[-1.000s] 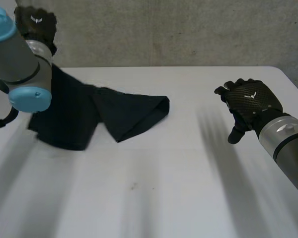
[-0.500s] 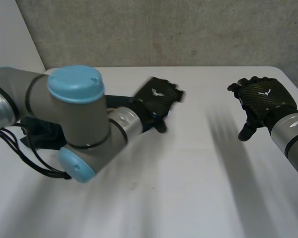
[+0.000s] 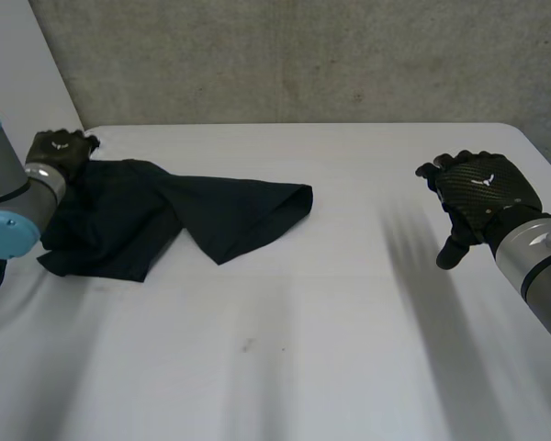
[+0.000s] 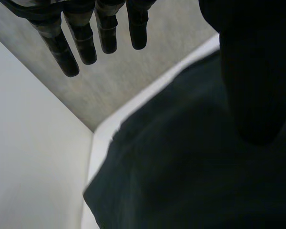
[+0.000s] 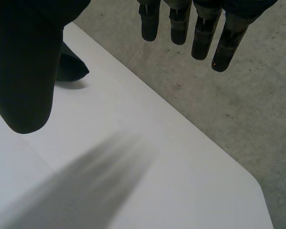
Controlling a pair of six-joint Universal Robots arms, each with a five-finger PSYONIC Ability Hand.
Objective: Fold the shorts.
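The dark shorts point(image 3: 211, 211) lie crumpled on the left half of the white table point(image 3: 303, 358), with one leg end pointing toward the middle. My left hand point(image 3: 60, 152) hovers at the shorts' far left corner. In the left wrist view its fingers point(image 4: 105, 33) are straight and apart from the thumb, with the shorts point(image 4: 181, 167) spread below the palm and nothing held. My right hand point(image 3: 482, 188) hangs over the right side of the table, well clear of the cloth. Its fingers point(image 5: 202, 33) are straight and empty, and a tip of the shorts point(image 5: 71, 69) shows beyond the thumb.
A grey concrete wall point(image 3: 331, 55) runs behind the table's far edge. A pale wall panel point(image 4: 33, 143) stands at the table's left. The left arm's wrist point(image 3: 5, 211) sits low by the shorts' left side.
The left hand held the shorts up at the far left, swept right across them, then returned to their left corner and opened. The shorts now lie flatter. The right hand barely shifted.
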